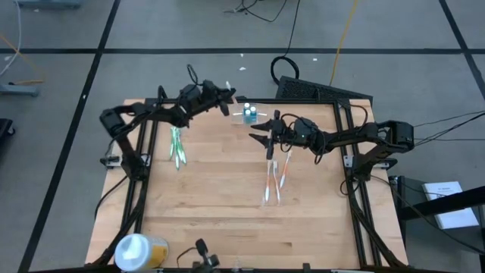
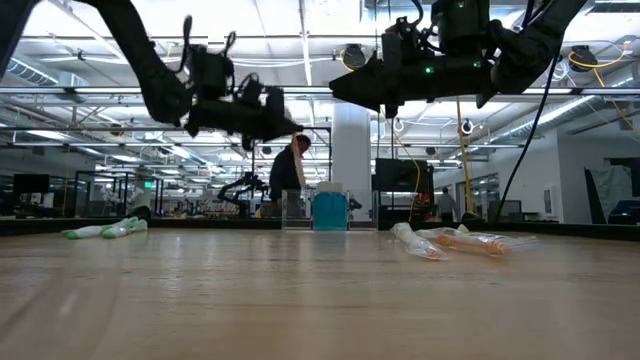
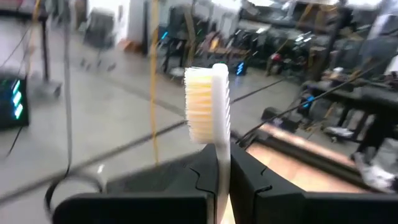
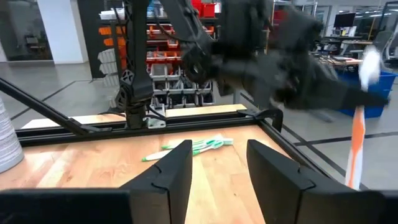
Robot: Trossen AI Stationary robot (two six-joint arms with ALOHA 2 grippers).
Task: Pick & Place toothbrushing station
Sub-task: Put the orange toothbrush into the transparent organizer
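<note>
The toothbrushing station point(image 1: 250, 114) stands at the table's point(image 1: 227, 205) far edge, mid-width. Light, rigid, slippery clear plastic; grip it by a side wall. Left gripper point(image 3: 222, 177) is clamped on a toothbrush point(image 3: 208, 106) beside it; right gripper point(image 4: 219, 163) hangs open, empty, nearby

We note a matt, light wooden table point(image 1: 227, 197), a clear glossy plastic toothbrushing station point(image 2: 300, 210), white bristled plastic toothbrush point(image 3: 208, 106), and matt black fingers point(image 4: 171, 171).
</note>
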